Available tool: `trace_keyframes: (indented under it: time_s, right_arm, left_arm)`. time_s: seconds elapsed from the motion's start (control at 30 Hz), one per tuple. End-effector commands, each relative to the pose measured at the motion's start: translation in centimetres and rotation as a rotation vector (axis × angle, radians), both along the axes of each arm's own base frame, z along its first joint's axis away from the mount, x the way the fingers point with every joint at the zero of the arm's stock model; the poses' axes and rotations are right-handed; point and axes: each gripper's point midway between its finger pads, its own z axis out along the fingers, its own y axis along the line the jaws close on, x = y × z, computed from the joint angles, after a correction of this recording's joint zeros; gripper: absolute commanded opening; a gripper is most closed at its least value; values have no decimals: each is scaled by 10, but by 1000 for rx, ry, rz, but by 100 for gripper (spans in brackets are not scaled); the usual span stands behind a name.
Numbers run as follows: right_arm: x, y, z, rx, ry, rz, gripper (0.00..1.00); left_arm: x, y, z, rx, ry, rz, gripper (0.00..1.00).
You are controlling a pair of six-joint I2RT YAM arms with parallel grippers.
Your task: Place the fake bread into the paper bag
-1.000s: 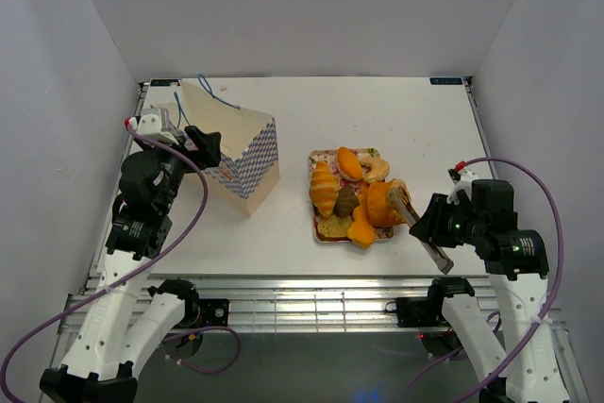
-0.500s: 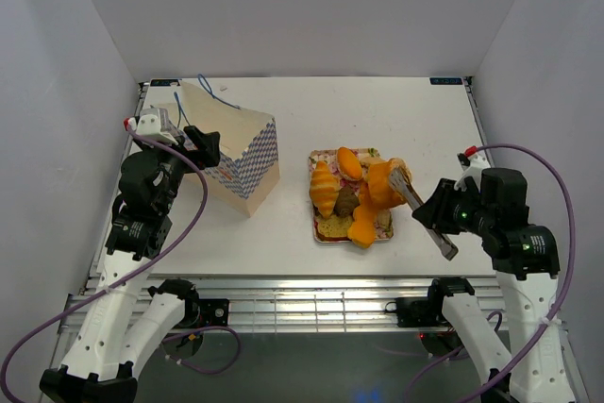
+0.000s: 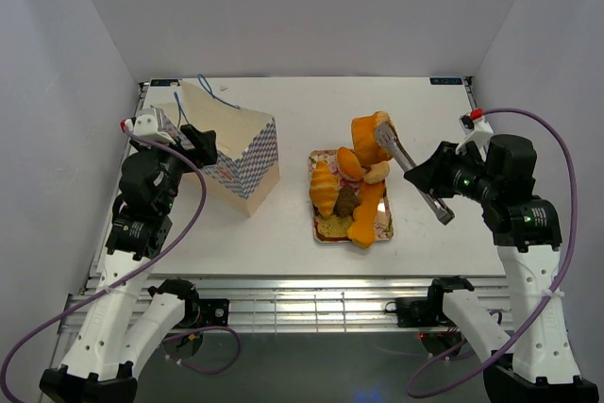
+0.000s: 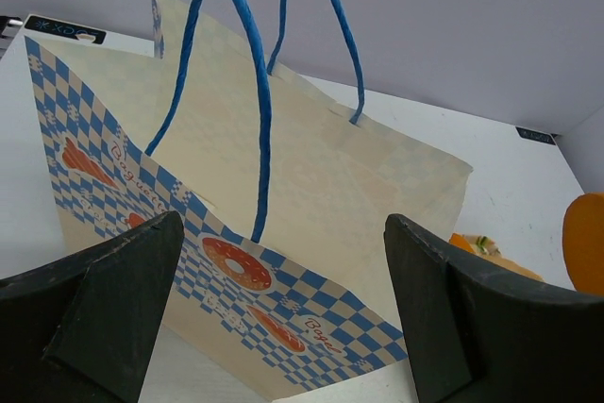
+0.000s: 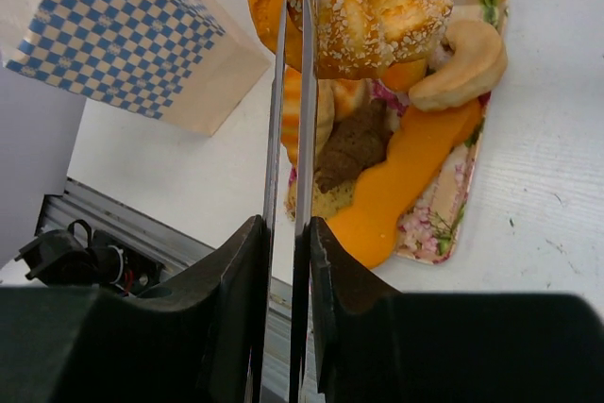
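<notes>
My right gripper (image 3: 432, 179) is shut on metal tongs (image 3: 408, 169), and the tongs pinch an orange-golden seeded loaf chunk (image 3: 370, 129), held up above the far end of the floral tray (image 3: 386, 225). The right wrist view shows the gripper (image 5: 288, 261), the tongs (image 5: 288, 120) and the chunk (image 5: 377, 7). More fake bread lies on the tray: a croissant (image 3: 324, 188), a brown bun (image 3: 346, 201) and orange pieces (image 3: 363, 219). The paper bag (image 3: 236, 148) stands tilted at the left. My left gripper (image 3: 195, 143) is open just beside it, its jaws wide in front of the bag (image 4: 311, 186).
The bag's blue string handles (image 4: 257, 73) stand up above its open top. White walls close in the table on three sides. The table's front edge and a metal rail (image 3: 302, 294) lie near the arm bases.
My right gripper has lifted the loaf chunk in the tongs off the tray and carried it up and away, toward the tray's far end. The left arm has not moved.
</notes>
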Motion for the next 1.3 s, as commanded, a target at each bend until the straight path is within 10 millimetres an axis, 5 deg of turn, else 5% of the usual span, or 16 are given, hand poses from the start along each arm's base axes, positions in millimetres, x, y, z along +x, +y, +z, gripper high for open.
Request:
trace_keyframes:
  time_s: [0.0,0.4,0.67,1.0,1.27]
  right_arm:
    - [15,17,66,75,-234,84,24]
    - [31,49,126,174,-368,267,26]
    - [36,94,133,201,-386,391,26]
    - [11,153,178,236,-471,569,26]
    - [2,199,173,259,-460,662,27]
  left_arm:
    - [-1,9,-1,-8,3,50,98]
    - [0,26,-7,-7,5,151,98]
    - [3,29,-13,2,21,173,98]
    - [7,29,-20,14,43,174,96]
    - [9,29,-23,19,53,177,84]
